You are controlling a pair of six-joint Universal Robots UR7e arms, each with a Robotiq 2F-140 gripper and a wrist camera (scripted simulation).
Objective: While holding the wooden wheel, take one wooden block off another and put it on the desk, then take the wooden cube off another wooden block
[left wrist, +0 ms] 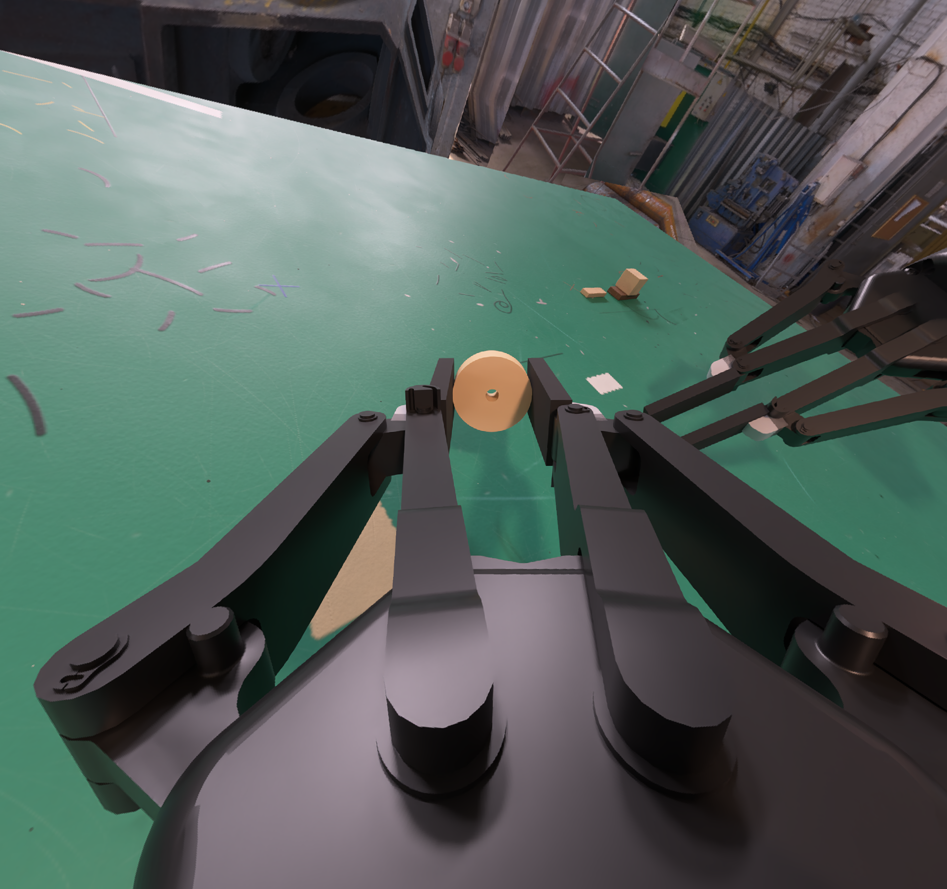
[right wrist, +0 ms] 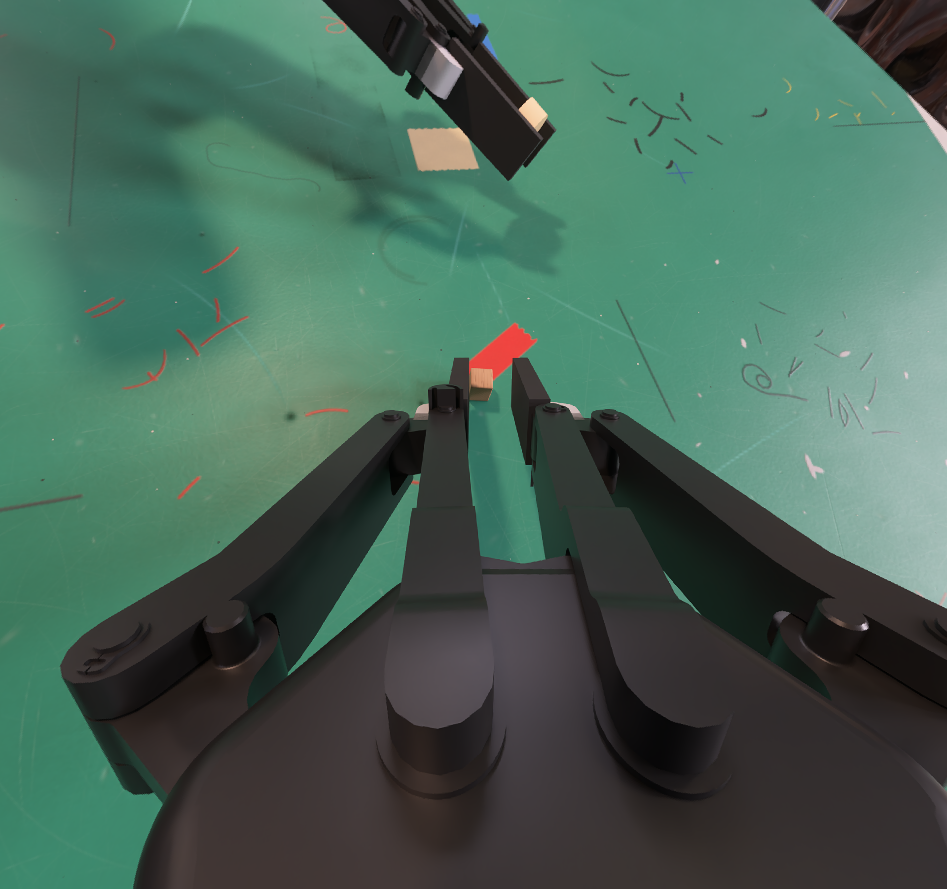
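Observation:
My left gripper (left wrist: 491, 393) is shut on the round light wooden wheel (left wrist: 491, 391) and holds it above the green desk (left wrist: 256, 378). The wheel's edge also shows in the right wrist view (right wrist: 533, 114), inside the left gripper (right wrist: 528, 147). Far right on the desk, a light wooden cube (left wrist: 632, 280) leans tilted on a dark brown block (left wrist: 621, 293). A flat light block (left wrist: 593, 292) lies just left of them. My right gripper (right wrist: 489, 378) is open over the desk; a small light wooden block (right wrist: 480, 384) shows between its fingers, beside the left one.
A red tape strip (right wrist: 505, 347) lies under the small block. A beige tape square (right wrist: 443, 149) and a bit of blue tape (right wrist: 484, 39) lie beneath the left arm. A white tape patch (left wrist: 603, 383) is near the right gripper (left wrist: 666, 426). The desk's far edge borders workshop machinery.

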